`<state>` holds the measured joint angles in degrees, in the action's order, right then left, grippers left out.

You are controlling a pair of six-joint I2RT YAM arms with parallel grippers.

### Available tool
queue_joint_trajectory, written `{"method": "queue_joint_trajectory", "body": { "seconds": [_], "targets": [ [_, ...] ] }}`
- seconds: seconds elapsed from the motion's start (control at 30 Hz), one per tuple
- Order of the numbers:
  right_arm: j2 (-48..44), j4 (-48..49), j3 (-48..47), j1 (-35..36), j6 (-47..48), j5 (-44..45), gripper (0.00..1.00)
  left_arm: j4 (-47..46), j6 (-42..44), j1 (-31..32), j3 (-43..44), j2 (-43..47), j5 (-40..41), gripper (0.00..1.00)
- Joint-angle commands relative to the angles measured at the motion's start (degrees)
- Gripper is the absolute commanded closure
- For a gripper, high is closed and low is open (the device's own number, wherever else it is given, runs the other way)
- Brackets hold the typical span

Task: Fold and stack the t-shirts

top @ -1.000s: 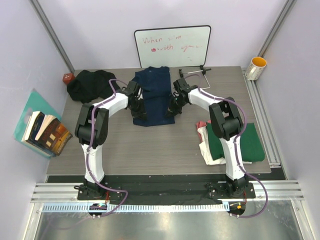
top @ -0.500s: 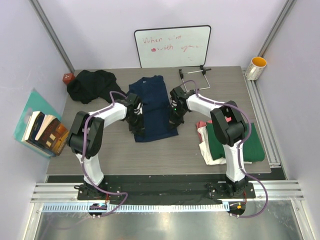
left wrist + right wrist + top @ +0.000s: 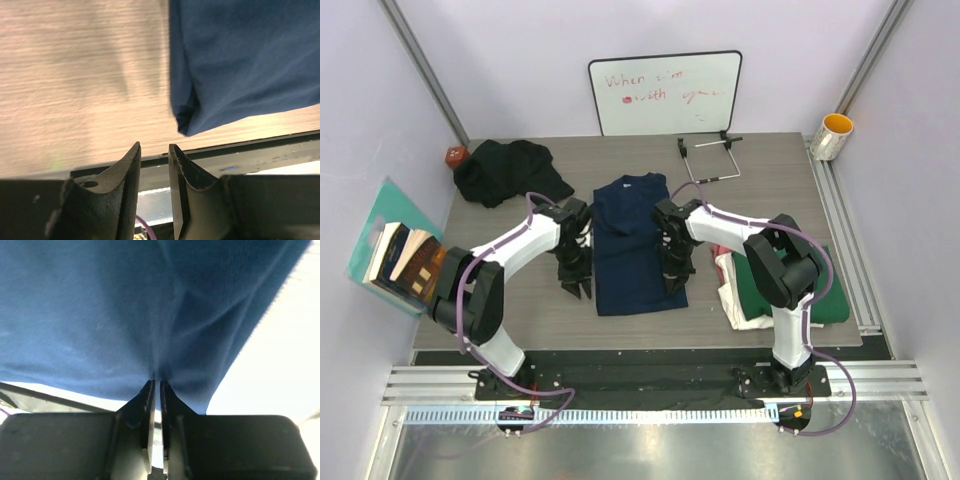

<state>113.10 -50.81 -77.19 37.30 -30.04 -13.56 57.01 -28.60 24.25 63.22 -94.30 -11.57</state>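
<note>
Mid-fold, the soft navy cotton t-shirt point(image 3: 632, 250) has just been released by the right gripper point(image 3: 155, 385); a grasp is needed from the ajar, empty left gripper point(image 3: 154, 148).

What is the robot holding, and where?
The right end effector holds nothing, just over the navy t-shirt at its right edge near the hem; the left end effector holds nothing.

Plain navy t-shirt point(image 3: 632, 250), black t-shirt point(image 3: 505, 170), green t-shirt point(image 3: 827, 292)
</note>
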Motion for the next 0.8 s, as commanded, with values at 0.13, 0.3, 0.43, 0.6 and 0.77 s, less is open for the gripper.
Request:
{"method": "queue_joint_trajectory", "body": {
  "seconds": [0.13,0.3,0.43,0.6,0.77],
  "targets": [
    [-1.04,-6.06,-18.16,-1.26,2.09,2.06,0.83,2.23,0.91,-0.17,7.78,4.39,2.52,0.65],
    [4.92,-6.94,-26.34,-4.16,4.81,1.34,0.84,0.12,2.05,-0.17,15.69,-1.65,1.91,0.65],
    [9.67,-5.98,-27.93,-5.83,6.22,2.31,0.91,-4.52,2.85,-0.17,19.56,-7.36,0.77,0.65],
    [12.5,-4.66,-28.28,-6.8,6.49,2.58,0.94,-6.39,3.02,-0.17,23.17,-14.5,-1.43,0.66],
    [13.64,-0.88,-25.21,-7.33,6.22,4.24,0.94,-11.39,2.41,-0.17,21.86,-17.58,0.23,0.66]
  ]
}}
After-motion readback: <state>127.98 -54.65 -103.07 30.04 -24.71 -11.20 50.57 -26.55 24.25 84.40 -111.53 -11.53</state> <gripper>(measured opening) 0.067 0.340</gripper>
